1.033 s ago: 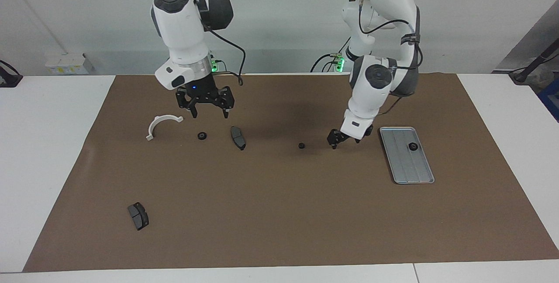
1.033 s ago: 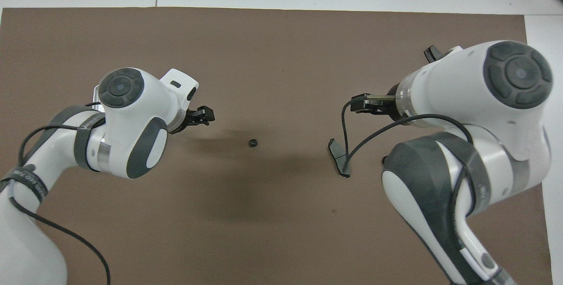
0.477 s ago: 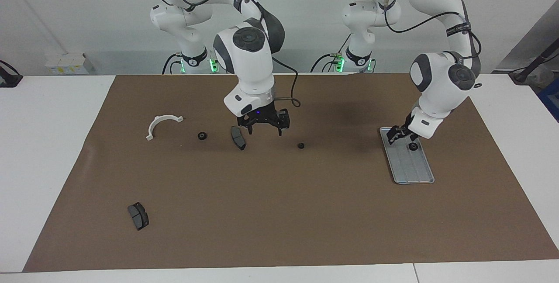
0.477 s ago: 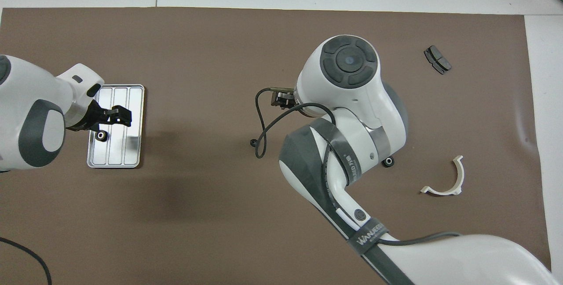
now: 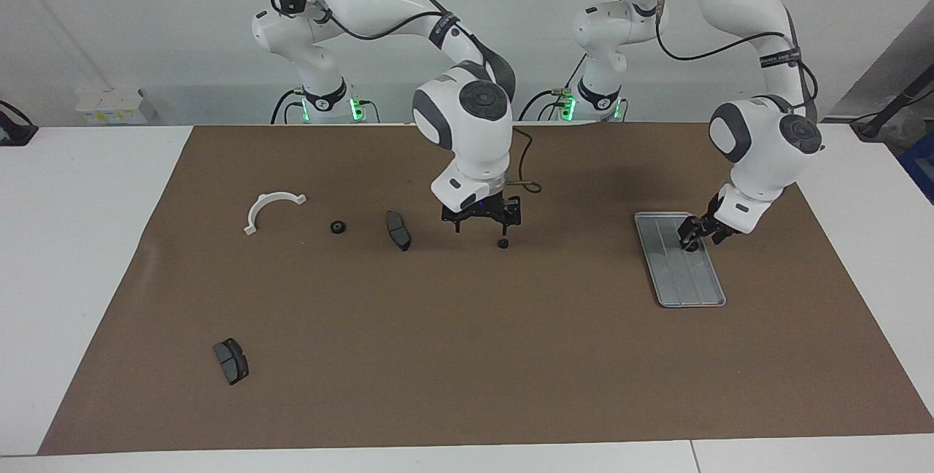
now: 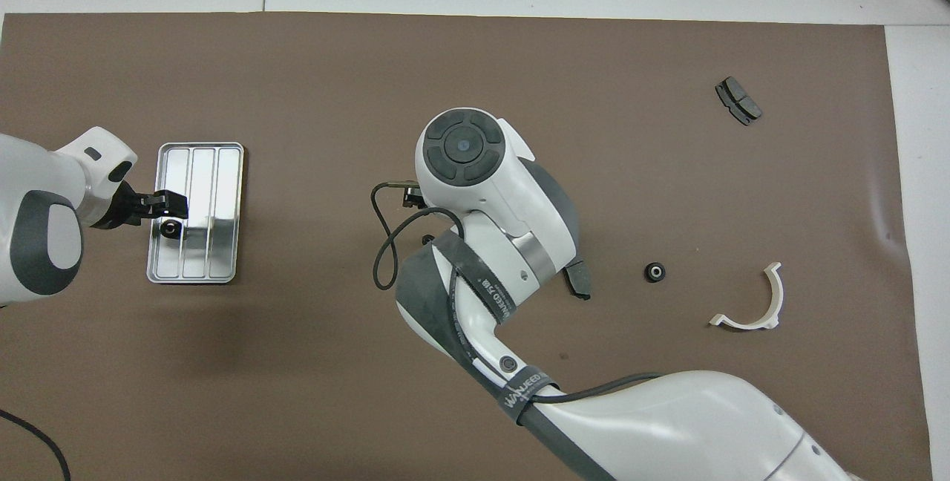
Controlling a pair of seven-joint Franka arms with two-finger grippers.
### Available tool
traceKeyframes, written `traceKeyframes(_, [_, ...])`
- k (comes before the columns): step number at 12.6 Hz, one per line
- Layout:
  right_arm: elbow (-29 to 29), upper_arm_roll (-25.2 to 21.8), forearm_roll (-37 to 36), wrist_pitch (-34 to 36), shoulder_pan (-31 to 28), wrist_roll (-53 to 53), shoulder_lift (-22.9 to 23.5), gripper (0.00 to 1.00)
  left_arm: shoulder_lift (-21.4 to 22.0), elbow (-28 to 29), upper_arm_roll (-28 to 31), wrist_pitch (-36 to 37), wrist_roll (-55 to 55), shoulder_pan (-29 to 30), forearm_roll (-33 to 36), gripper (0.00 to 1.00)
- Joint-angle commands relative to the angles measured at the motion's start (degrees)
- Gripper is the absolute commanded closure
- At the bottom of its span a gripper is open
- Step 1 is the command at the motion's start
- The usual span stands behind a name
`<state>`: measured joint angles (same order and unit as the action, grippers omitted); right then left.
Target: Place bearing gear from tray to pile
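Note:
The silver tray [image 5: 689, 283] lies toward the left arm's end of the table and also shows in the overhead view [image 6: 215, 243]. A small black bearing gear [image 6: 171, 228] sits on it. My left gripper [image 5: 702, 237] is open and low over that gear; it also shows in the overhead view [image 6: 172, 206]. A second gear [image 5: 503, 243] lies mid-mat. My right gripper [image 5: 481, 228] is open and hovers well above it. The pile holds a white half-ring [image 5: 271, 209], a brake pad [image 5: 398, 230] and a third gear [image 5: 337, 227].
Another brake pad [image 5: 231, 360] lies alone, farther from the robots, toward the right arm's end. In the overhead view the right arm's wrist [image 6: 464, 151] covers most of its own gripper, but the middle gear shows beside the arm. A brown mat [image 5: 467, 356] covers the table.
My right gripper moved from over the pile to over the mid-mat gear. My left gripper moved from beside that gear to over the tray and its gear.

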<state>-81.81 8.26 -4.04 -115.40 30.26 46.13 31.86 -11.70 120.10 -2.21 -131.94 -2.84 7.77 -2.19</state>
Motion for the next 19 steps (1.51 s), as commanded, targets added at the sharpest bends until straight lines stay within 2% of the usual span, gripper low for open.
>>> traceKeyframes(1, [2.4, 0.0, -1.1, -3.9, 1.8, 2.2, 5.1, 0.0, 0.0, 2.5, -0.5, -3.7, 2.6, 0.8, 0.1, 0.28])
traceKeyframes(4, [0.7, 0.0, -0.8, -8.1, 2.9, 2.4, 5.6, 0.03, -0.1, 3.2, -0.5, -4.7, 4.4, 0.8, 0.1, 0.34])
traceKeyframes(9, [-7.7, 0.0, -1.0, -12.0, 4.1, 2.6, 3.1, 0.2, -0.1, 4.1, -0.5, -4.3, 4.2, 0.7, 0.1, 0.43])
traceKeyframes(11, [-8.5, 0.0, -1.0, -12.0, 4.3, 2.7, 2.9, 0.29, 0.0, 4.5, -0.4, -4.2, 4.2, 0.6, 0.1, 0.48])
traceKeyframes(13, [-8.3, 0.0, -2.4, -13.1, 4.2, 2.7, 3.0, 0.33, 0.1, 5.0, -0.4, -4.2, 4.2, 0.5, 0.2, 0.5])
traceKeyframes(16, [-8.4, 0.0, -2.7, -13.1, 4.3, 3.0, 2.9, 0.42, 0.1, 5.1, -0.4, -4.0, 4.2, 0.2, 0.2, 0.63])
traceKeyframes(17, [-8.5, 0.0, -3.0, -12.7, 4.3, 3.0, 2.9, 0.49, 0.1, 5.1, -0.4, -3.9, 4.2, 0.1, 0.2, 0.69])
traceKeyframes(18, [-8.4, -0.1, -3.1, -12.4, 4.3, 3.0, 2.9, 0.6, 0.0, 4.9, -0.4, -3.7, 4.2, 0.0, 0.2, 0.76])
traceKeyframes(19, [-8.5, 0.0, -3.3, -12.4, 4.3, 3.0, 2.9, 0.64, 0.0, 4.7, -0.4, -3.5, 4.2, -0.2, 0.2, 0.81])
